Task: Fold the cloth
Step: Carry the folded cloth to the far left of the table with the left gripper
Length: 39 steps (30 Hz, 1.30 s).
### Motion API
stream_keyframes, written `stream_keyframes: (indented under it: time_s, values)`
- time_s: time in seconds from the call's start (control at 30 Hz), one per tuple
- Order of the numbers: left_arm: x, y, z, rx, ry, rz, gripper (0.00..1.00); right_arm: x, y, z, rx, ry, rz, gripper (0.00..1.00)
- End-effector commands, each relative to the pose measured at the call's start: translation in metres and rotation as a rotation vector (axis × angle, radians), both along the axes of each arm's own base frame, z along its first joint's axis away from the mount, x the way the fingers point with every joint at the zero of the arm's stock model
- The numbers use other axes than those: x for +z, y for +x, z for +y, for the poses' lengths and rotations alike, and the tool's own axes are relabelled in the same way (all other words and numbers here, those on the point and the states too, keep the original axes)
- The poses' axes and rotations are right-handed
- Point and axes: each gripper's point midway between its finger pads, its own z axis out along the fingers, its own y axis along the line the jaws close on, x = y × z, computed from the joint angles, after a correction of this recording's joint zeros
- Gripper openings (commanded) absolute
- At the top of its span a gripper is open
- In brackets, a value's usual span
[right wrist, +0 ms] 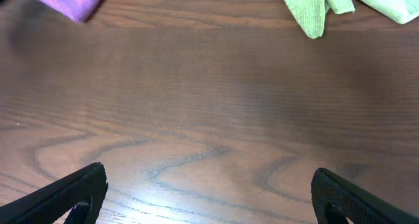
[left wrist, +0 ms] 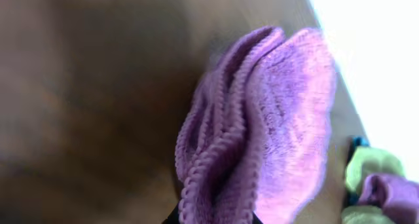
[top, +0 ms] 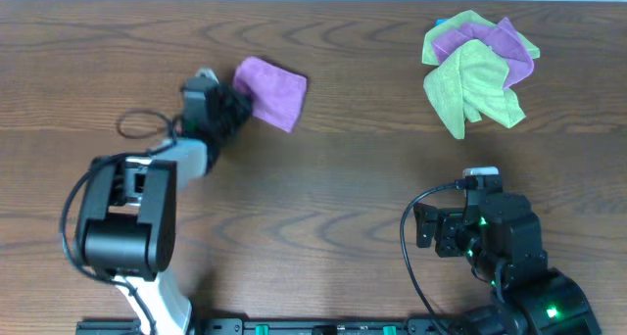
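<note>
Spanning the whole overhead view, wooden table (top: 372, 159) carries everything. Upper right: heap of green & purple cloths (top: 477, 66), lying loose, prob. spares. Upper left-centre: purple cloth (top: 271, 92), bunched in layers, one edge clamped in left gripper (top: 235, 106), likely to carry the fold over. Right gripper (right wrist: 209, 198), lower right in overhead, fingers spread wide, holding nothing, parked clear of the work.
</note>
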Motion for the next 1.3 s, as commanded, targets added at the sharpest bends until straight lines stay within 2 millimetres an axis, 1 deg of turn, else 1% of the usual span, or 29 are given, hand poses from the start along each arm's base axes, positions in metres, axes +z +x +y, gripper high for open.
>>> stream_keyframes:
  time_s: [0.0,0.1,0.23,0.3,0.47,0.53,0.6,0.73,0.9,1.0,1.1,1.27]
  values:
    - [0.052,0.029,0.013,-0.022,0.049,-0.095,0.06,-0.001,0.000,-0.002,-0.021,0.011,0.005,0.99]
    - [0.079,0.046,0.029,-0.005,0.070,-0.121,0.06,-0.001,0.000,-0.002,-0.021,0.010,0.005,0.99]
    - [0.113,0.065,0.056,0.048,0.073,-0.184,0.06,-0.001,0.000,-0.002,-0.021,0.011,0.005,0.99]
    - [0.124,0.071,0.068,0.070,0.075,-0.207,0.06,-0.001,0.000,-0.002,-0.021,0.011,0.005,0.99]
    - [0.137,0.080,0.089,0.131,0.104,-0.239,0.06,-0.001,0.000,-0.002,-0.021,0.011,0.005,0.99]
    - [0.137,0.084,0.094,0.154,0.123,-0.241,0.06,-0.001,0.000,-0.002,-0.021,0.011,0.005,0.99]
    - [0.135,0.090,0.095,0.151,0.128,-0.244,0.06,-0.001,0.000,-0.002,-0.021,0.010,0.005,0.99]
    - [0.125,0.109,0.093,0.131,0.115,-0.242,0.06,-0.001,0.000,-0.002,-0.021,0.011,0.005,0.99]
    - [0.119,0.135,0.090,0.105,0.098,-0.247,0.06,-0.001,0.000,-0.002,-0.021,0.011,0.005,0.99]
    - [0.110,0.143,0.092,0.102,0.092,-0.231,0.06,-0.001,0.000,-0.002,-0.021,0.011,0.005,0.99]
    - [0.099,0.144,0.098,0.105,0.077,-0.202,0.06,-0.001,0.000,-0.002,-0.021,0.011,0.005,0.99]
    - [0.082,0.135,0.118,0.133,0.087,-0.126,0.06,-0.001,0.000,-0.002,-0.021,0.011,0.005,0.99]
